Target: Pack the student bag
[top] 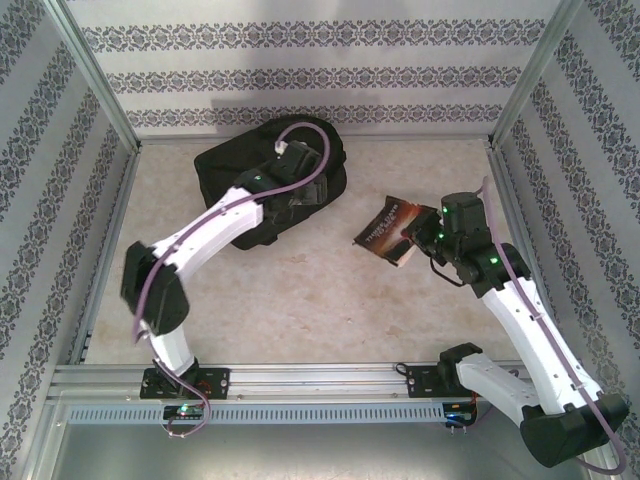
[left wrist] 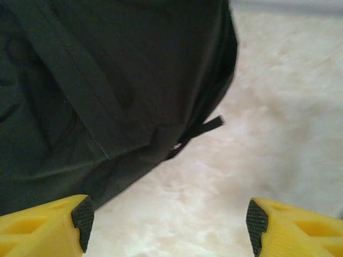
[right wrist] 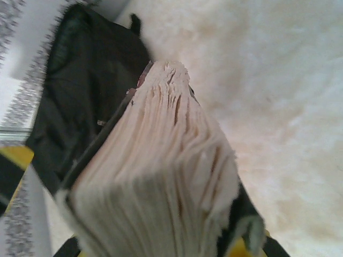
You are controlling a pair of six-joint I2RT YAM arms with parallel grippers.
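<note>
The student bag (top: 235,175) is a large black fabric backpack lying flat at the back left of the table. My left gripper (top: 298,196) hovers over its right edge. In the left wrist view the bag (left wrist: 96,80) fills the upper left and a short black pull tab (left wrist: 208,127) sticks out of it. The left gripper (left wrist: 169,222) is open over bare table, its yellow fingers wide apart and nothing between them. My right gripper (top: 425,240) is shut on a thick dark-covered book (top: 388,232), held above the table right of the bag. The book's cream page edges (right wrist: 161,176) face the right wrist camera.
The pale marbled tabletop (top: 300,290) lies between the bag and the arm bases. Patterned walls on metal posts (top: 100,90) enclose the back and both sides. An aluminium rail (top: 320,380) runs along the near edge.
</note>
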